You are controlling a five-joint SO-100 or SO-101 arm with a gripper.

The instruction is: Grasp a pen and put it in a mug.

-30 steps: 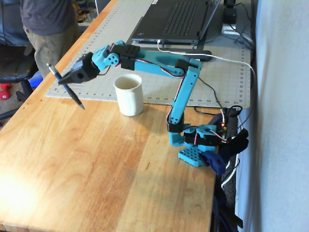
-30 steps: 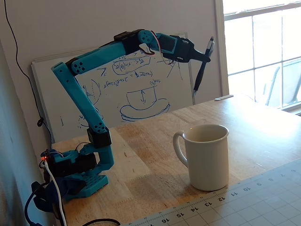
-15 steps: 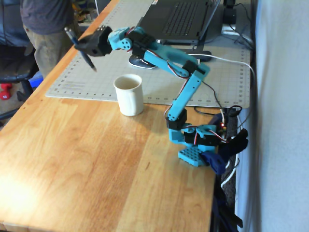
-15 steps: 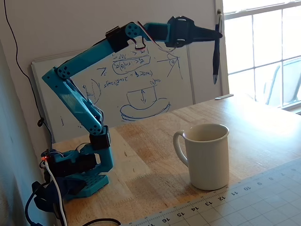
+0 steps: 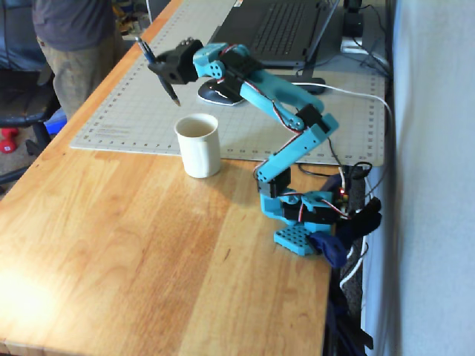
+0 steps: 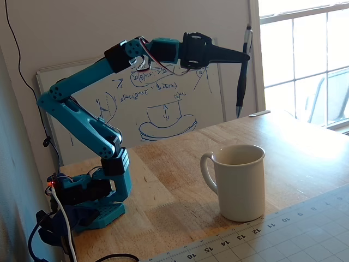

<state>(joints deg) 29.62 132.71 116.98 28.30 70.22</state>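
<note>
My gripper [image 5: 157, 68] is shut on the dark blue pen [image 5: 168, 84] and holds it in the air, roughly upright and tilted, tip down. In the other fixed view the gripper [image 6: 244, 55] clamps the pen [image 6: 241, 87] near its top end, and the pen hangs almost vertical. The cream-white mug [image 5: 198, 144] stands upright on the wooden table at the mat's front edge, open side up. The pen's tip is above and a little beyond the mug in a fixed view; in the other, the mug [image 6: 240, 182] is well below the pen.
A black computer mouse [image 5: 220, 93] and a laptop [image 5: 278, 30] lie on the grey cutting mat [image 5: 133, 111] behind the arm. A person [image 5: 74, 44] stands at the table's far left. A whiteboard [image 6: 163, 109] leans on the wall. The arm's base [image 5: 300, 219] sits at the table's right edge.
</note>
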